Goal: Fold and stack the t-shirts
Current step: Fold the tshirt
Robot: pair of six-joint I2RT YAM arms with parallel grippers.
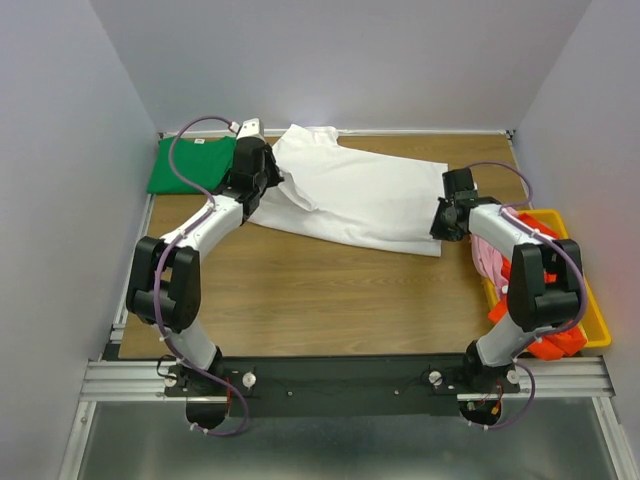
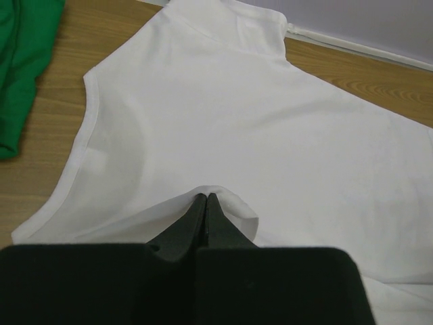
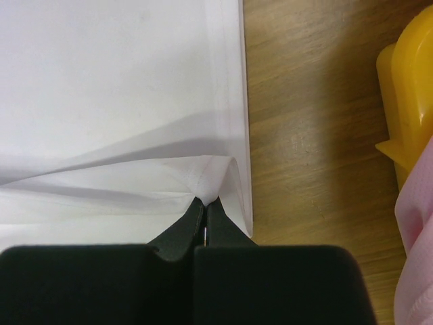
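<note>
A white t-shirt [image 1: 360, 195] lies spread across the back of the table. My left gripper [image 1: 268, 180] is at its left sleeve end, shut on a pinched fold of the white t-shirt [image 2: 223, 122]; the left gripper [image 2: 206, 198] shows cloth bunched round its tips. My right gripper [image 1: 442, 222] sits at the shirt's hem near the right corner. In the right wrist view the right gripper [image 3: 205, 202] is shut on a puckered bit of the white t-shirt [image 3: 122, 81] by its hem. A green t-shirt [image 1: 190, 165] lies folded at the back left.
A yellow bin [image 1: 585, 300] stands at the right edge, holding a pink t-shirt [image 1: 488, 258] and an orange-red t-shirt [image 1: 550, 340]. The bin's yellow corner [image 3: 409, 101] and pink cloth [image 3: 416, 257] show close to the right gripper. Walls enclose the table.
</note>
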